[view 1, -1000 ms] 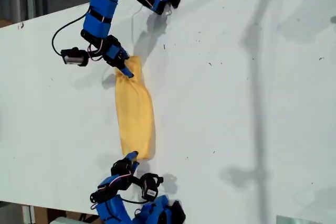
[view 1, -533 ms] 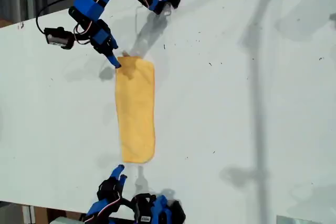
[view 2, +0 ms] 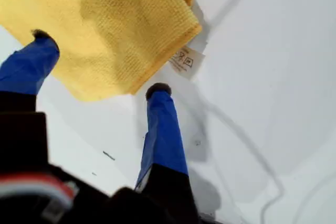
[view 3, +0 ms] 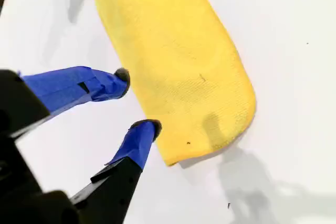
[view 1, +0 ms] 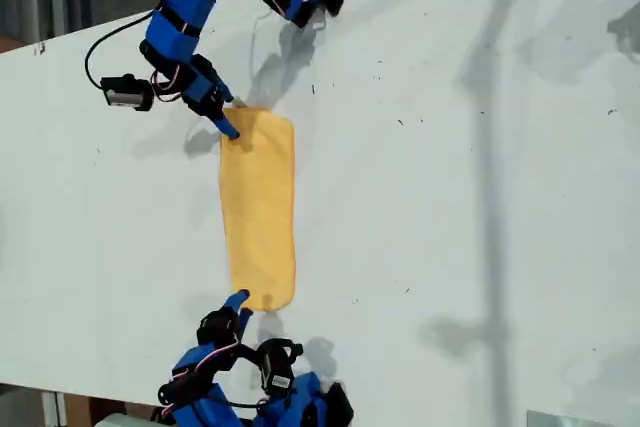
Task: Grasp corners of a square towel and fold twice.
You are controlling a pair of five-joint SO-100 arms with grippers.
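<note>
One towel point(view 1: 258, 209), yellow-orange, lies folded into a long strip on the white table point(view 1: 450, 197), running from the upper arm to the lower arm in the exterior view.

My first gripper point(view 2: 97, 61) is at the strip's upper end in the exterior view point(view 1: 228, 127). Its jaws are spread, one fingertip point(view 2: 157, 89) on bare table just beside the hem and the white tag point(view 2: 186, 60), the other over the cloth. Nothing gripped.

My second gripper point(view 3: 137, 98) stands at the lower end point(view 1: 240, 299), released, both tips on the table beside the long edge near the rounded corner point(view 3: 231, 129).

Wide open table lies toward the exterior view's right. We count one towel, one tag, two arms.
</note>
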